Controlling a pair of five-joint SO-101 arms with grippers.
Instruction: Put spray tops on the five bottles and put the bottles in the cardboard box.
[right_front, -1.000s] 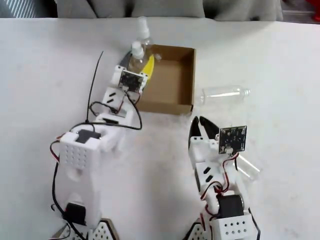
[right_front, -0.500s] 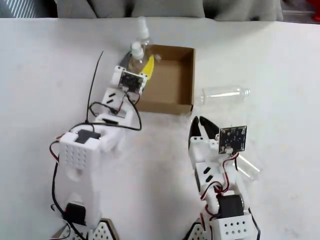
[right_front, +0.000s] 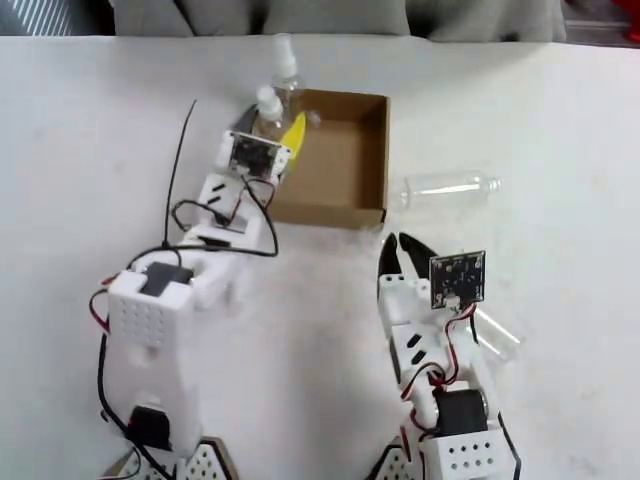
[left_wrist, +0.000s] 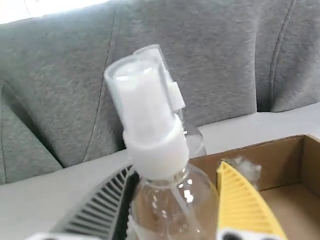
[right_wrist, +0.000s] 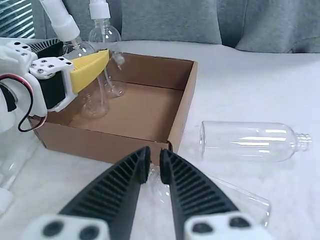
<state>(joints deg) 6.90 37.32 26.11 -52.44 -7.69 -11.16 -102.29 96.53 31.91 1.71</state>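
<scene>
One clamp to mind first: left gripper (left_wrist: 175, 172) closed hard on a clear spray bottle (left_wrist: 165, 210), grey finger on one side and yellow finger on the other, white spray top (left_wrist: 147, 115) already on and tilted. Holds that bottle at the left wall of the cardboard box (right_front: 340, 213), toward the far corner, base seemingly inside; cannot tell whether resting on the box floor. Risks a topple on release, given the lean. Risks also a knock against the second capped bottle (right_front: 286, 70) standing just behind, at the box's far left corner, whether inside or outside the wall not clear. Might catch the box wall with the yellow finger on the way out and drag the light cardboard sideways.

Right gripper (right_wrist: 154, 154): black fingers a narrow slit apart, holding nothing, just in front of the box's near right corner. Just beside that corner, one bare bottle (right_wrist: 235, 196) lying flat; right of the box, another uncapped bottle (right_wrist: 247, 141) on its side. Likely to roll off across the table (right_front: 560, 120) if nudged rather than pinched squarely, being round and empty.
</scene>
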